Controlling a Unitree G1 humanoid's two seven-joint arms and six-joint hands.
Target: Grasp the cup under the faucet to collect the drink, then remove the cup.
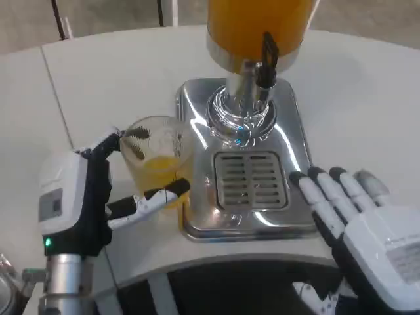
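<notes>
A clear plastic cup point(157, 161), with some orange drink in its bottom, is held by the left robot hand point(92, 197) just to the left of the steel drip tray point(298, 170), over the white counter point(354, 85). The cup is gripped from its left side: fingers are wrapped around the far rim and the thumb is laid across the near wall. It is no longer under the faucet point(262, 62), which stands well to its right, over the round recess of the tray.

The collecting step is judged to be done, and the removal step is in hand. What is called for next is that the cup be carried further clear of the dispenser and set down upright on the counter, kept level so that nothing is spilled.

Behind the tray, the orange-filled tank point(256, 26) of the dispenser is seen, with its black tap lever. The right robot hand point(354, 216) is held open with fingers spread, grasping nothing, its fingertips at the right edge of the tray beside the slotted grille point(251, 180). Nothing is seen standing in the cup's way on the left; the tray's raised edge lies close to the cup's right side.
</notes>
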